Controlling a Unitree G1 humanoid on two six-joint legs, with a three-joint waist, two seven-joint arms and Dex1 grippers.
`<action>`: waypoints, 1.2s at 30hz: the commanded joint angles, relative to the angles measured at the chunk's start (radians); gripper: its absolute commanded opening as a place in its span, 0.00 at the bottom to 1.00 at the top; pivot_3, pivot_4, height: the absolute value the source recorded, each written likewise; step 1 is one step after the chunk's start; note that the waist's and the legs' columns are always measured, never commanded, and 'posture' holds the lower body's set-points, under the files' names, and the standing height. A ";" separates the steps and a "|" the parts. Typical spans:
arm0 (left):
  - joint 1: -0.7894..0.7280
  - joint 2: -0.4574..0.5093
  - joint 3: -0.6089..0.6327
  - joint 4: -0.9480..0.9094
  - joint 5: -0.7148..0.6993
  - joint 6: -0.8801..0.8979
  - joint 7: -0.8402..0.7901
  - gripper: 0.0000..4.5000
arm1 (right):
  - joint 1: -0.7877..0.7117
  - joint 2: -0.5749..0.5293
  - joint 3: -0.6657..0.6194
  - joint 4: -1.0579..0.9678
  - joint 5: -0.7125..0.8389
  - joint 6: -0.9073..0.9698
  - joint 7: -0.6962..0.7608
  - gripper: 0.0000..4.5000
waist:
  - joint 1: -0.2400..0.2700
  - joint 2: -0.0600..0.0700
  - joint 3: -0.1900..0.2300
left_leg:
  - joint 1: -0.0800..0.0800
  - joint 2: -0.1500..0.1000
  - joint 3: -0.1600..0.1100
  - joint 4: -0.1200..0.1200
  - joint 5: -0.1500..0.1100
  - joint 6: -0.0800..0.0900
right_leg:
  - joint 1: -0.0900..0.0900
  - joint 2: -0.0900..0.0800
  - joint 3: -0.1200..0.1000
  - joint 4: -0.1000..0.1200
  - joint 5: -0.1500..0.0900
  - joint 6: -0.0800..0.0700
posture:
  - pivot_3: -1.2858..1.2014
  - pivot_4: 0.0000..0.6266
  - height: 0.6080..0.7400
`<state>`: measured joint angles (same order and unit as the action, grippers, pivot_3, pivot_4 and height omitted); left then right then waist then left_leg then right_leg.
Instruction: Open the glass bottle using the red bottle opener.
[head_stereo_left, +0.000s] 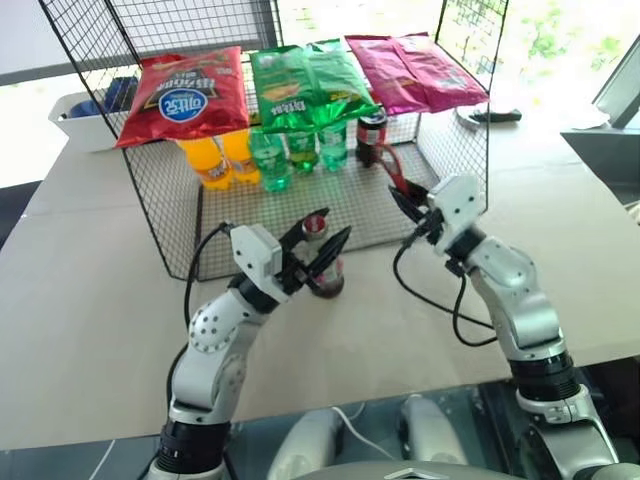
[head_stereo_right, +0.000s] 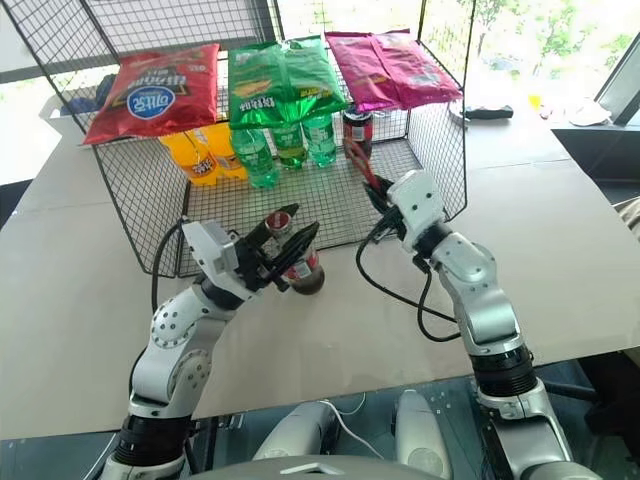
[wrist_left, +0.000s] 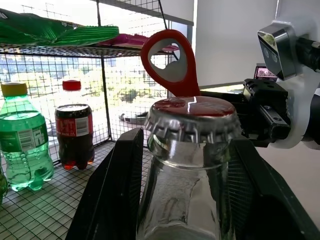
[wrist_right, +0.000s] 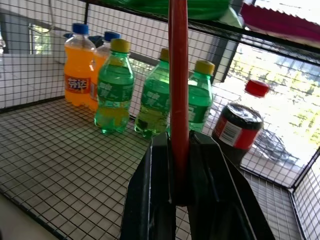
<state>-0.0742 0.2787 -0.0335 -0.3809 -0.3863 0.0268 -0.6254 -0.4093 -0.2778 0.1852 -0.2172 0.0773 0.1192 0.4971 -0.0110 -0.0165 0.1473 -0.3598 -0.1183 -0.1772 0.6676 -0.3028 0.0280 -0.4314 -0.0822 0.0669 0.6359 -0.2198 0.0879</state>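
Note:
The glass bottle (head_stereo_left: 325, 278) stands on the table just in front of the wire rack, its red cap (wrist_left: 192, 111) on. My left gripper (head_stereo_left: 320, 245) is shut on the bottle's neck, one black finger (wrist_left: 120, 180) on each side. My right gripper (head_stereo_left: 405, 200) hovers to the right of the bottle, over the rack's floor, shut on the red bottle opener (wrist_right: 178, 100). The opener (head_stereo_left: 388, 165) sticks up and away from the fingers. In the left wrist view its loop head (wrist_left: 170, 62) rises just behind the cap, apart from it.
A wire rack (head_stereo_left: 300, 210) holds orange soda bottles (head_stereo_left: 215, 160), green bottles (head_stereo_left: 300, 150) and a dark cola bottle (head_stereo_left: 372, 130). Red, green and pink snack bags (head_stereo_left: 305, 85) lie on its top. A white bin (head_stereo_left: 85, 120) sits back left. Black cables (head_stereo_left: 440, 300) hang from both wrists.

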 joint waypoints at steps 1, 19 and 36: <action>0.015 0.015 -0.011 0.028 0.028 0.027 0.013 0.36 | -0.022 -0.037 0.078 -0.012 -0.090 -0.165 0.052 0.00 | 0.000 0.000 0.000 | 0.000 0.000 0.000 0.000 0.000 0.000 | 0.000 0.000 0.000 0.000 0.000 0.000 | 0.52 0.24 1.00; -0.032 0.039 -0.013 0.061 -0.003 0.062 -0.009 0.36 | -0.198 -0.068 0.190 0.508 -0.451 -0.901 -0.114 0.00 | -0.001 0.000 0.000 | 0.016 0.001 0.001 -0.003 0.000 0.000 | 0.016 0.002 0.000 -0.001 0.000 0.000 | 0.52 0.24 1.00; -0.053 0.033 -0.012 0.075 -0.009 0.084 -0.009 0.36 | -0.323 -0.029 0.269 0.869 -0.510 -1.188 -0.154 0.00 | -0.002 0.004 -0.003 | 0.019 0.002 0.001 -0.003 0.000 0.000 | 0.017 0.002 0.001 -0.001 0.000 0.000 | 0.52 0.24 1.00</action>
<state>-0.1230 0.3084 -0.0314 -0.3356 -0.4057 0.0821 -0.6367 -0.7345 -0.3069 0.3761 0.6352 -0.3811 -1.0326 0.2855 -0.0125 -0.0127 0.1442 -0.3406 -0.1166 -0.1759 0.6646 -0.3028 0.0277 -0.4143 -0.0799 0.0680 0.6351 -0.2198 0.0878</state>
